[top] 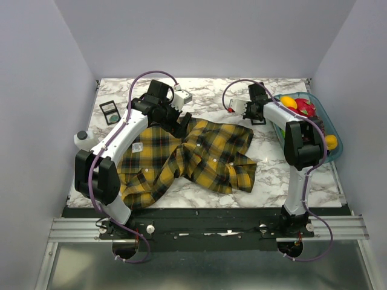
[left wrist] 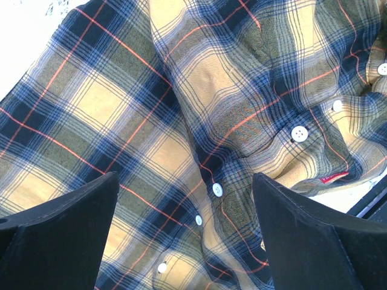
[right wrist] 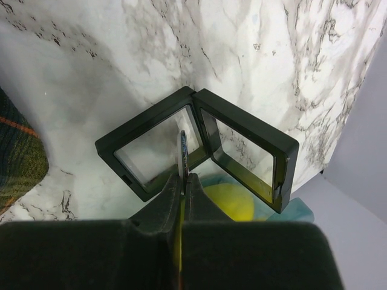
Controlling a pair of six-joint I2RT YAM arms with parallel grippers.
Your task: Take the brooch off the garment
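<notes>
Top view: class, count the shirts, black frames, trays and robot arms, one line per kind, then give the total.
Shirt: 1
Black frames: 2, both open
Tray: 1
Arms: 2, left, right
Total: 6

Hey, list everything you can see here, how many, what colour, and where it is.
shirt: one, yellow and navy plaid, table centre
brooch: one, thin, seen edge-on, between right fingers
open frame: one, black, by right fingers
other open frame: one, black, far left
basket: one, teal, right edge, yellow and red things inside
bottle: one, white, left edge
left fingers: two, black, open over shirt
right fingers: two, black, shut on brooch
</notes>
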